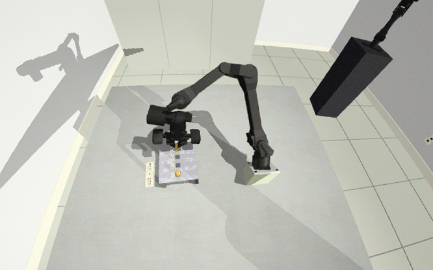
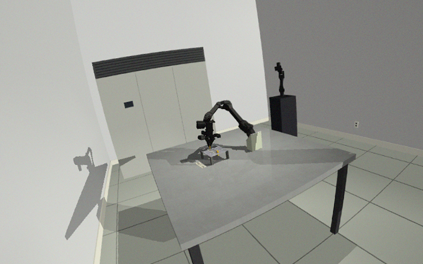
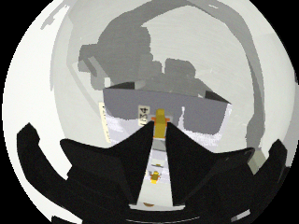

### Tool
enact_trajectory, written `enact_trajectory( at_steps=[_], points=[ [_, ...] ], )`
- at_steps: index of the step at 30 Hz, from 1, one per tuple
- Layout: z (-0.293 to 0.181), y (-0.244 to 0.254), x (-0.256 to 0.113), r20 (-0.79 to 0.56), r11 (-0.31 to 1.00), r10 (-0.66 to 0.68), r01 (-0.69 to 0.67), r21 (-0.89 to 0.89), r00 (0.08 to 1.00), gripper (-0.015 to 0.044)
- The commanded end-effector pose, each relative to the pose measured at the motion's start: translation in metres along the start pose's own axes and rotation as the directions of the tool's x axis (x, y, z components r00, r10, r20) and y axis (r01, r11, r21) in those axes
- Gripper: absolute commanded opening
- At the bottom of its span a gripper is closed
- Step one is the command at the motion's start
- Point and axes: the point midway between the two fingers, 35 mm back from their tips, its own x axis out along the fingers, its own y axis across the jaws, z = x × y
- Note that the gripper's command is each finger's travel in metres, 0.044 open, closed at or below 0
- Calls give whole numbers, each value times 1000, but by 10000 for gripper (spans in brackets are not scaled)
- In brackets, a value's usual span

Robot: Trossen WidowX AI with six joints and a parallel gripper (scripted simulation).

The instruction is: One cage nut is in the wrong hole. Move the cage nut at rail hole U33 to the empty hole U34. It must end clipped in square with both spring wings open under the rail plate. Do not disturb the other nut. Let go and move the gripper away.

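Note:
My gripper [image 1: 176, 147] [image 2: 209, 146] [image 3: 160, 126] points down at the U34 end of the rail plate [image 1: 189, 166] [image 3: 206, 112]. Its fingers are shut on a yellow cage nut [image 3: 160, 128], beside the U34 label [image 3: 144, 116]. The nut is upright in the wrist view, over or in the U34 hole, with orange parts showing at both sides. I cannot tell how deep it sits or how its wings stand under the plate. The other yellow nut [image 1: 178, 173] [image 2: 217, 152] [image 3: 154, 176] sits at the plate's opposite end. Two dark holes [image 1: 177, 156] [image 1: 177, 165] between the nuts are empty.
The plate stands on short dark legs on the grey table [image 1: 122, 224] [image 2: 250, 184]. A pale sign [image 1: 149, 174] [image 2: 200, 164] lies beside it. The arm's pale base block [image 1: 266, 178] [image 2: 254, 142] stands to the right. A second arm on a black pedestal [image 1: 348, 78] is beyond the table.

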Motion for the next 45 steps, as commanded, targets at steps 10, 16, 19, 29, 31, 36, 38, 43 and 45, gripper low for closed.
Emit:
enact_trajectory(
  at_steps=[10, 16, 19, 29, 31, 36, 38, 43, 45],
  points=[
    [-1, -1, 1, -3, 1000, 8, -8, -3, 1000, 31],
    [-1, -1, 1, -3, 1000, 15, -15, -3, 1000, 31],
    [-1, -1, 1, -3, 1000, 20, -20, -3, 1000, 31],
    [-1, -2, 1, -3, 999, 34, -34, -4, 999, 31],
    [-1, -2, 1, -3, 999, 35, -35, -4, 999, 31],
    [-1, -3, 1, -4, 999, 43, -43, -4, 999, 31],
    [-1, -3, 1, -4, 999, 46, -46, -4, 999, 31],
    [-1, -3, 1, -4, 999, 50, -50, -4, 999, 31],
    [-1, -3, 1, -4, 999, 52, -52, -4, 999, 31]
  ],
)
